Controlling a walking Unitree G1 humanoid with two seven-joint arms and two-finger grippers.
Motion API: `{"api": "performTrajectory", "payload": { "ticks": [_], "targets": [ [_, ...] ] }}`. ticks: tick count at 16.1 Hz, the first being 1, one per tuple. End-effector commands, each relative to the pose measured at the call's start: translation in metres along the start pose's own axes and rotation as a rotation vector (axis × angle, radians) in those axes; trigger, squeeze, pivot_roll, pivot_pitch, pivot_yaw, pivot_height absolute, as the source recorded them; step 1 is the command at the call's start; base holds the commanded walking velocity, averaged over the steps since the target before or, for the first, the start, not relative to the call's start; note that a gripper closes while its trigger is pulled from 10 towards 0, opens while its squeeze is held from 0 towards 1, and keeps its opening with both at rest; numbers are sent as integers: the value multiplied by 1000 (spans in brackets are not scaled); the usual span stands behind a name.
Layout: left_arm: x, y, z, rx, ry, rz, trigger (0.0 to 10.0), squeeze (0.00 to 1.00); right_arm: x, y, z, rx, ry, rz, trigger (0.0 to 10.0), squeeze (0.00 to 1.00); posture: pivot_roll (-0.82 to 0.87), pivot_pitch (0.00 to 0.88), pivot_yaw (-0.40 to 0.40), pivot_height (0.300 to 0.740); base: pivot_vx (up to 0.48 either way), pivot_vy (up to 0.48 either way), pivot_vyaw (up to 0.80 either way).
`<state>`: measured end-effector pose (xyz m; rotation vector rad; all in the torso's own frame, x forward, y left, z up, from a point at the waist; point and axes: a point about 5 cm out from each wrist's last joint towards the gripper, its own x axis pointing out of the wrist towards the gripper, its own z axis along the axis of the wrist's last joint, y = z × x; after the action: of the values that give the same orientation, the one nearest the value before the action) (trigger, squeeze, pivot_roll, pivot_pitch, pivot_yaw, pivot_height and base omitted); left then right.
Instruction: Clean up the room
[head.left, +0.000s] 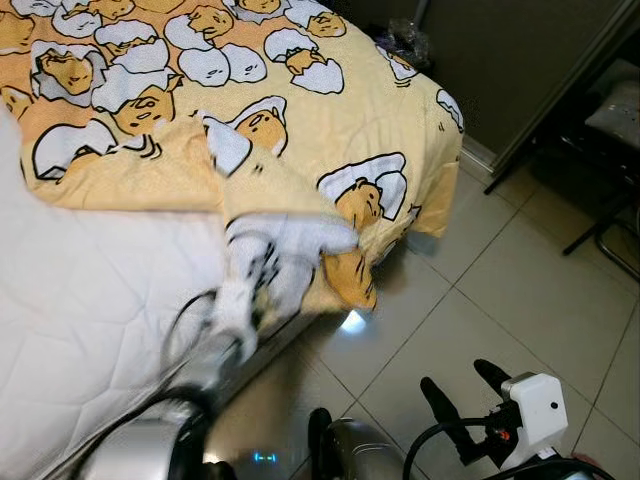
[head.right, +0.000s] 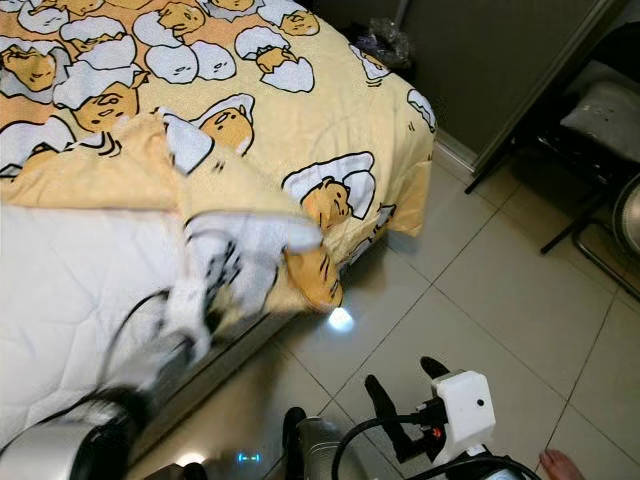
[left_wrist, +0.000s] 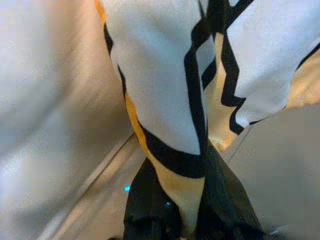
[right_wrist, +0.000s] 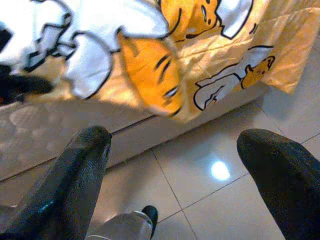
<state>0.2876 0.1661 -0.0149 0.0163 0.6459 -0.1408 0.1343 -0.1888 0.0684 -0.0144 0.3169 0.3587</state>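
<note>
At the bed's near edge, the left gripper (left_wrist: 187, 220) is clamped on a corner of the yellow quilted blanket printed with cartoon egg figures (head.left: 300, 120), lifting it off the white quilted mattress (head.left: 90, 300) (this arm is blurred). High over the beige tiled floor (head.left: 500, 290), the right gripper (right_wrist: 187, 165) hangs with fingers spread wide, off to the right of the blanket's drooping corner

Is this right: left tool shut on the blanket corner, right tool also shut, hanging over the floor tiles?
Not quite. The right tool is open, its fingers spread wide over the floor tiles in the right wrist view. The left tool is shut on the blanket.
</note>
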Motion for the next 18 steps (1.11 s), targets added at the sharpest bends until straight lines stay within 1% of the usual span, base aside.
{"api": "performTrajectory", "payload": {
  "ticks": [1, 2, 3, 4, 5, 6, 7, 8, 9, 10, 12, 13, 15, 16, 17, 18],
  "targets": [
    [-1, -5, -8, 53, 15, -47, 0, 0, -2, -4, -2, 9, 6, -2, 10000, 0, -347, 179, -94, 740, 0, 0, 0],
    [-4, -4, -10, 48, -6, -93, 0, 0, 1, -4, -1, 11, -1, 2, 10000, 0, -333, 172, -94, 740, 0, 0, 0],
    [-6, -4, -13, 97, -26, -152, 0, 0, 4, -4, 0, 12, -6, 6, 10000, 0, -319, 165, -94, 740, 0, 0, 0],
    [-10, -3, -18, 177, -29, -202, 0, 0, 7, -3, 1, 13, -11, 12, 10000, 0, -312, 163, -95, 740, 0, 0, 0],
    [-14, -1, -28, 217, -11, -241, 0, 0, 9, -1, 2, 13, -16, 25, 10000, 0, -307, 159, -97, 740, 0, 0, 0],
    [-18, -1, -36, 302, 6, -283, 0, 0, 11, 0, 4, 12, -19, 35, 10000, 0, -302, 156, -98, 740, 0, 0, 0],
    [-20, -6, -39, 319, -4, -350, 0, 0, 13, 0, 5, 10, -21, 41, 10000, 0, -299, 154, -99, 740, 0, 0, 0],
    [-21, -13, -37, 313, -29, -418, 0, 0, 14, -1, 6, 8, -22, 44, 10000, 0, -297, 150, -98, 740, 0, 0, 0],
    [-21, -17, -37, 307, -37, -453, 0, 0, 15, -2, 6, 7, -22, 46, 10000, 0, -294, 147, -98, 740, 0, 0, 0],
    [-22, -27, -35, 306, -55, -532, 0, 0, 17, -3, 6, 5, -23, 48, 10000, 0, -290, 139, -96, 740, 0, 0, 0],
    [-25, -52, -32, 281, -90, -731, 0, 0, 20, -4, 6, 2, -26, 56, 10000, 0, -286, 130, -94, 740, 0, 0, 0],
    [-26, -58, -33, 283, -86, -787, 0, 0, 22, -4, 6, 1, -26, 57, 10000, 0, -282, 126, -95, 740, 0, 0, 0],
    [-32, -74, -35, 291, -68, -973, 0, 0, 27, -6, 5, -7, -26, 65, 10000, 0, -278, 108, -96, 740, 0, 0, 0],
    [-33, -76, -34, 296, -70, -1002, 0, 0, 28, -7, 5, -9, -27, 66, 10000, 0, -278, 105, -96, 740, 0, 0, 0],
    [-32, -82, -26, 292, -89, -1045, 0, 0, 35, -10, 5, -14, -35, 67, 10000, 0, -271, 77, -86, 740, 0, 0, 0],
    [-30, -87, -15, 275, -112, -1064, 0, 0, 42, -14, 5, -16, -46, 67, 10000, 0, -266, 49, -73, 740, 0, 0, 0]
  ]
}}
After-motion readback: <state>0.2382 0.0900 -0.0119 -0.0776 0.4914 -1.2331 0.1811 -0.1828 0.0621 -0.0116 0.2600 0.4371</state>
